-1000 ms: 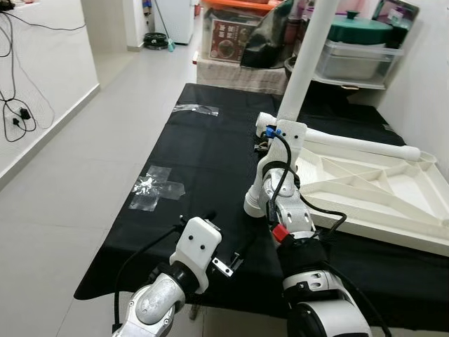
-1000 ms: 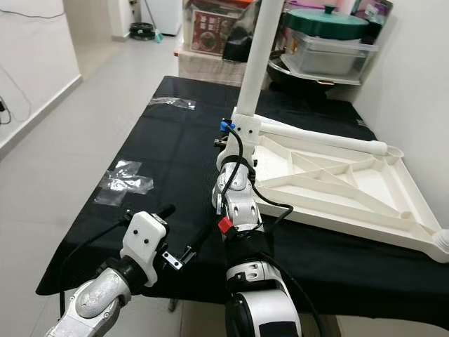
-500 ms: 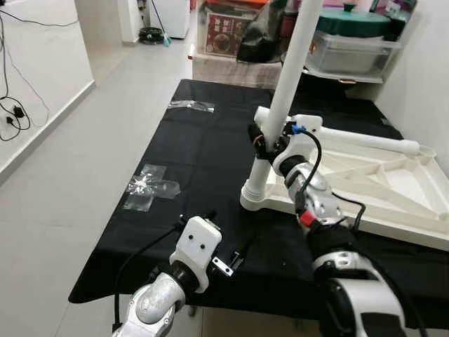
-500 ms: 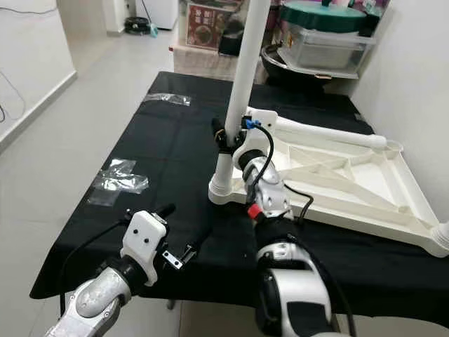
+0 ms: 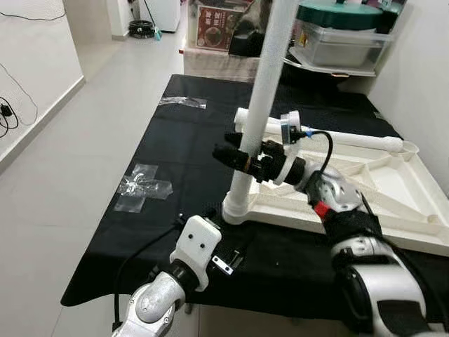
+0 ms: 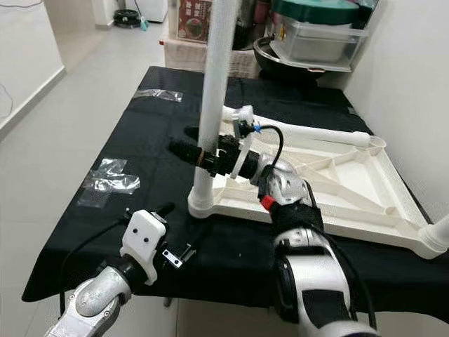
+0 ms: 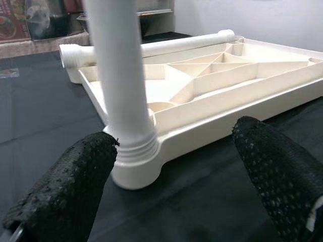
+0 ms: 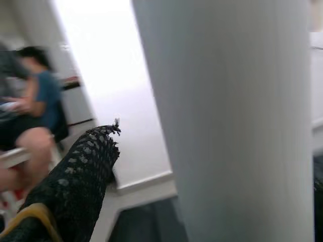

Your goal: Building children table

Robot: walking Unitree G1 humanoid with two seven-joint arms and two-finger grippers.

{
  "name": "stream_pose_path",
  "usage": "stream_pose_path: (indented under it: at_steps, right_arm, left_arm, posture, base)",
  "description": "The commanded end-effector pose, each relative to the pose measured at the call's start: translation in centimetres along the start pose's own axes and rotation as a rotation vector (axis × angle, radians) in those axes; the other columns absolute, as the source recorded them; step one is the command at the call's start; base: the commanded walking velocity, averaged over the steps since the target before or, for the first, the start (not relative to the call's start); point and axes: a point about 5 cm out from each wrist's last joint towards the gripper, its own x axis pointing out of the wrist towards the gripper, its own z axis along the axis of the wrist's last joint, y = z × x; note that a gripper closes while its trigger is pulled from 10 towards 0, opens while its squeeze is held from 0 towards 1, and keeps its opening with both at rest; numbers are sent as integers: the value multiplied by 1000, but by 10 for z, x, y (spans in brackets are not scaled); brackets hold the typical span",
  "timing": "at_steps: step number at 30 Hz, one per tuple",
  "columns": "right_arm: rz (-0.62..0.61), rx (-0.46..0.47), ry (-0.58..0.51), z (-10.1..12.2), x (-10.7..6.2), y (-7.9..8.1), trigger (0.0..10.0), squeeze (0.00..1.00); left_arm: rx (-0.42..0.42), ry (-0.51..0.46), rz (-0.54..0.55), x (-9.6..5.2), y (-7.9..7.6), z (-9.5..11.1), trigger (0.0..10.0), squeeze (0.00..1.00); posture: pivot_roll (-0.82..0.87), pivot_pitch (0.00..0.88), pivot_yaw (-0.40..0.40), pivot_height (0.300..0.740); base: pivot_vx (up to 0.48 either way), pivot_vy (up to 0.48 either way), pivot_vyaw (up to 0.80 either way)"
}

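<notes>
The right tool (image 5: 242,158) is open around an upright white table leg (image 5: 263,105) standing in the corner socket of the upturned white tabletop (image 5: 365,189) on the black counter (image 5: 182,154). Another leg (image 5: 337,137) lies beyond it, unfitted. The left tool (image 7: 176,166), fingers apart, hovers nearby. Since earlier, the right tool has swung leftward around the leg.

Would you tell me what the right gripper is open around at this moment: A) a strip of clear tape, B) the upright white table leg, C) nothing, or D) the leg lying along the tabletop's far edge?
B: the right gripper has its black fingers open around the upright white leg, above the socket at the tabletop corner.
</notes>
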Motion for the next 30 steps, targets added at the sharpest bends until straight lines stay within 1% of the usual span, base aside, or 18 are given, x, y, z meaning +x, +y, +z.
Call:
stream_pose_path:
  at_steps: [1,5,6,7,10,12,14,15,16,17,21,22,23,24,25,26,28,30]
  right_arm:
    - [124,3,-9,2,13,7,10000,0]
    - [199,19,26,-4,19,11,10000,0]
    - [226,29,38,-8,23,13,1765,0]
    - [241,35,46,-13,26,15,0,0]
    - [262,42,51,-15,28,17,0,0]
    - [229,36,55,-17,30,16,0,0]
    - [92,-18,78,-21,30,7,0,0]
    - [92,-18,78,-21,30,7,0,0]
    - [21,-42,87,-21,28,3,0,0]
    - [21,-42,87,-21,28,3,0,0]
    - [-347,-156,120,-21,19,-17,0,0]
    - [-347,-156,120,-21,19,-17,0,0]
    - [-669,-166,140,-20,13,-31,0,0]
    - [-669,-166,140,-20,13,-31,0,0]
    - [-770,-171,149,-20,10,-34,0,0]
    - [-770,-171,149,-20,10,-34,0,0]
    - [-1122,-241,208,-23,-4,-43,0,0]
    - [-1122,-241,208,-23,-4,-43,0,0]
  left_arm:
    - [2,9,-3,-2,-2,-1,10000,0]
    - [3,9,-4,-2,-2,-1,10000,0]
    - [5,10,-5,-2,-2,-1,10000,0]
    - [5,9,-9,-2,-2,-1,10000,0]
    - [4,9,-11,-2,-2,-1,10000,0]
    - [3,9,-11,-2,-3,-1,10000,0]
    - [1,10,-7,-2,-2,-1,10000,0]
    - [1,10,-7,-2,-2,-1,10000,0]
    - [2,11,-6,-2,-2,-1,10000,0]
    - [2,11,-6,-2,-2,-1,10000,0]
    - [3,10,-5,-1,-2,-2,10000,0]
    - [3,10,-5,-1,-2,-2,10000,0]
    - [0,9,-8,0,-2,-2,10000,0]
    - [0,9,-8,0,-2,-2,10000,0]
    - [-2,8,-8,0,-2,-2,10000,0]
    - [-2,8,-8,0,-2,-2,10000,0]
    - [-3,8,-13,1,-2,-2,10000,0]
    - [-3,8,-13,1,-2,-2,10000,0]
  posture:
    - [131,53,-117,740]
    - [131,54,-115,740]
    - [129,60,-113,740]
    - [128,65,-111,740]
    - [128,65,-111,740]
    - [131,66,-114,740]
    - [127,72,-113,740]
    - [127,72,-113,740]
    - [127,72,-113,740]
    - [127,72,-113,740]
    - [120,74,-107,740]
    - [120,74,-107,740]
    - [112,74,-104,740]
    - [112,74,-104,740]
    - [112,74,-104,740]
    - [112,74,-104,740]
    - [103,76,-97,740]
    - [103,76,-97,740]
  base:
    - [0,0,0]
    - [0,0,0]
    - [0,0,0]
    - [0,0,0]
    - [0,0,0]
    - [0,0,0]
    - [0,0,0]
    - [0,0,0]
    - [0,0,0]
    - [0,0,0]
    - [0,0,0]
    - [0,0,0]
    - [0,0,0]
    - [0,0,0]
    - [0,0,0]
    - [0,0,0]
    - [0,0,0]
    - [0,0,0]
